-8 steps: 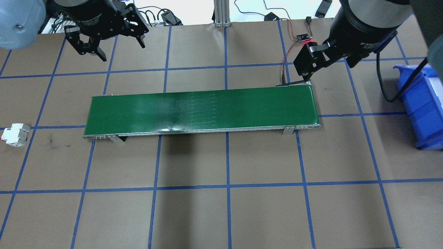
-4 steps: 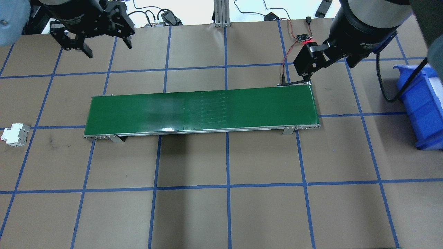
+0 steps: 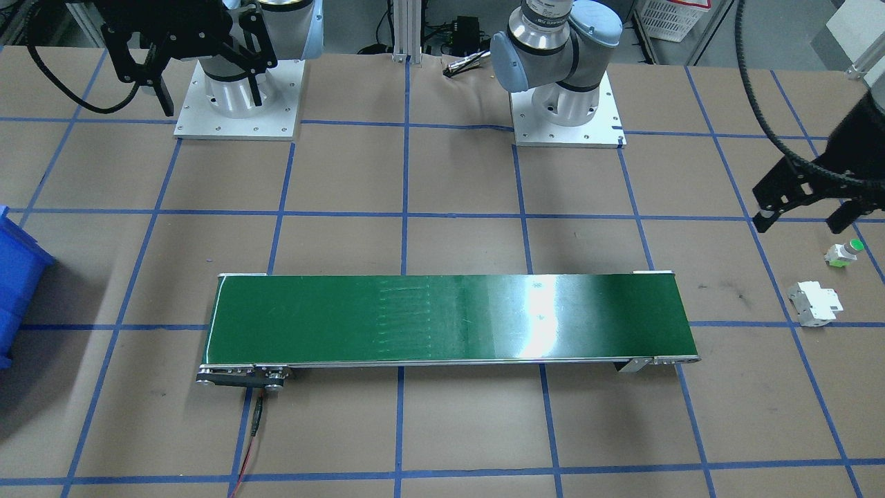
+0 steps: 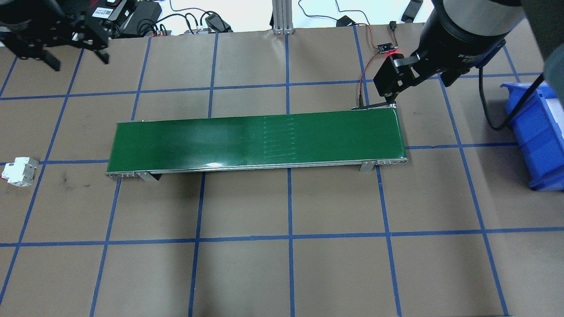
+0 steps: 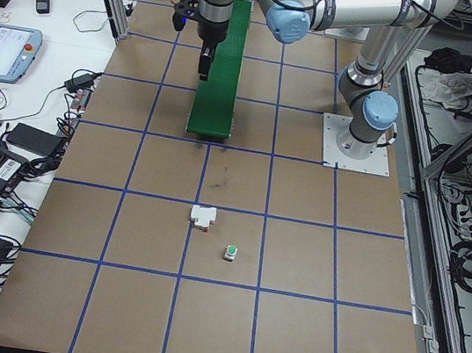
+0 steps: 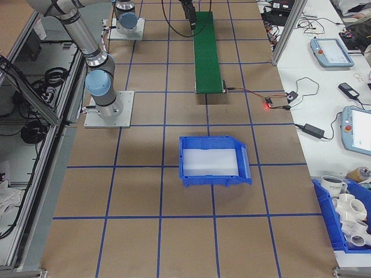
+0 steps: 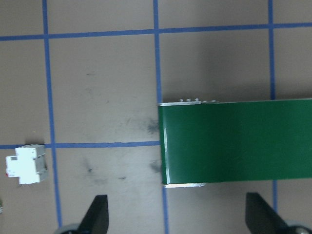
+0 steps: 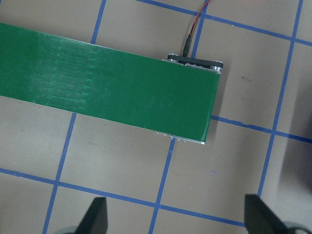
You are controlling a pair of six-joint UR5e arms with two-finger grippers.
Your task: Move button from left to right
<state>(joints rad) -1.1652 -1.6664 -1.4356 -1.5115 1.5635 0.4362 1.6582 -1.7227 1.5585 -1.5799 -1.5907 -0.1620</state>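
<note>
One button [image 3: 846,252] on table [image 3: 442,429], beside one white block [image 3: 816,303]; one green belt [image 3: 449,318]; one blue bin [image 6: 211,160]; left gripper [image 3: 805,207] and right gripper [image 3: 200,72], two in all, both spread wide, holding nothing.

— Where's the far gripper [image 6: 189,14]?
— At the top edge, small and dark, touching the robot-side edge of the green belt [image 6: 207,52] in this view.
— And the blue bin [image 6: 211,179]?
— Well apart from that gripper, past the belt's near end, towards the camera.
— Anything else?
— A red-lit board [image 6: 275,104], wired to the belt's near end, on the side away from the robot.
</note>
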